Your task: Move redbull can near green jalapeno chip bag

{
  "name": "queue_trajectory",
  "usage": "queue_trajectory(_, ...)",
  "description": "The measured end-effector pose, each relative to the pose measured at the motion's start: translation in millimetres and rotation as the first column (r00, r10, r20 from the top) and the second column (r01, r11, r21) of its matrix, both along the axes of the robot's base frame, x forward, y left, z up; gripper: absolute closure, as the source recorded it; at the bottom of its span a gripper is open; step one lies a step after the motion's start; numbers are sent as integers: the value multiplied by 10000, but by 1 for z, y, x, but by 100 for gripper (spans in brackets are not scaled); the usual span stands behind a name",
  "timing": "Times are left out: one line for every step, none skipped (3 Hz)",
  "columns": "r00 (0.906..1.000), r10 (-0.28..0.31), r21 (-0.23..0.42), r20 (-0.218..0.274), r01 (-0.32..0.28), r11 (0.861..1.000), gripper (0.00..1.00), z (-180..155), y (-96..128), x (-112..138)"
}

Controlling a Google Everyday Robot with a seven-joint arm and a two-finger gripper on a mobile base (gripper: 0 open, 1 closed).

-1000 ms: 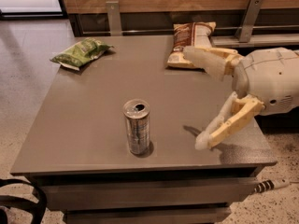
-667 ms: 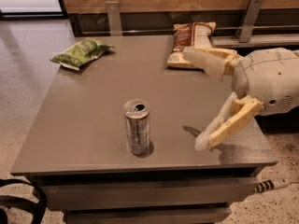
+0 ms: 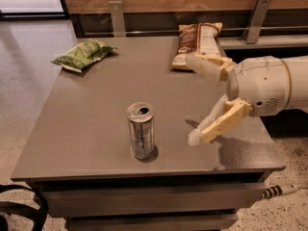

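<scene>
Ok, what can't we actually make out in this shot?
Camera view only:
Tall slim silver redbull can: markings unreadable; its back faces away.
Brown-and-white chip bag: near corner hidden by the upper finger of the open gripper, which hangs over the grey table right of the can.
Robot arm: cut off by the right edge.
Black loop on floor, bottom left: cut off by edges.

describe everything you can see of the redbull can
The redbull can is a tall, slim silver metal can with faint blue markings and a round top showing a dark opening. It stands upright near the front edge of the grey table, with a small shadow at its base. Nothing but the table touches it. The claw hangs open to its right in the picture, apart from it.
</scene>
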State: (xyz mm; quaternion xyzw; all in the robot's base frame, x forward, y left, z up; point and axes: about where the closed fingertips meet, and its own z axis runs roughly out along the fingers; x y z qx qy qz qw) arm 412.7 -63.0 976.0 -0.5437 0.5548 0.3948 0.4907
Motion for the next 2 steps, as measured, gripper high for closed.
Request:
queue_trajectory(9999,-124,495,2,124,9987,0,-20,4,11)
queue_trajectory(9997,20,1197,227,-47,9928,0,-43,19,13)
